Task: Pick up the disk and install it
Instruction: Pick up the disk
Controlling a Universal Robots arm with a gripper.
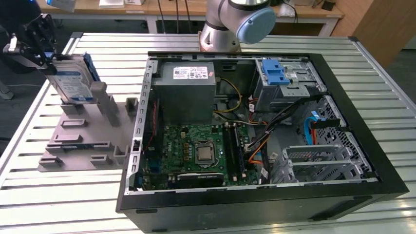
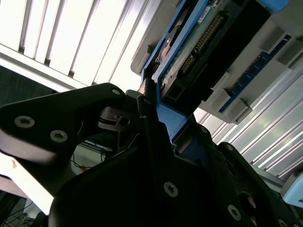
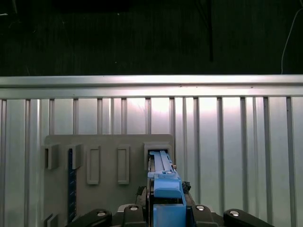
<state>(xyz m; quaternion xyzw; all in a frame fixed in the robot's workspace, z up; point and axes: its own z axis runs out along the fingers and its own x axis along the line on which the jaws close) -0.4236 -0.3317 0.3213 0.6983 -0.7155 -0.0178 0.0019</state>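
- Labels: the disk (image 1: pixel 70 80) carries a white-and-blue label on its broad face, and the grey power supply (image 1: pixel 188 97) inside the open computer case (image 1: pixel 364 195) has a white sticker (image 1: pixel 190 73); the print on both is too small to make out.
- Disk: it stands on edge, leaning a little, at the far end of the grey slotted holder (image 1: pixel 85 141) on the slatted metal table (image 1: pixel 65 195), on the exterior view's left, well apart from the case.
- In the first wrist view its lower end (image 3: pixel 160 158) meets a slot of the holder.
- Gripper (image 1: pixel 44 57): it sits at the disk's upper end.
- Jaws: narrowly set, they flank the disk's blue frame (image 3: pixel 166 191) and appear clamped on it.
- In the second wrist view the blue frame (image 2: pixel 165 113) runs beside a black finger (image 2: pixel 149 127), with the disk's circuit-board side (image 2: pixel 199 42) beyond.
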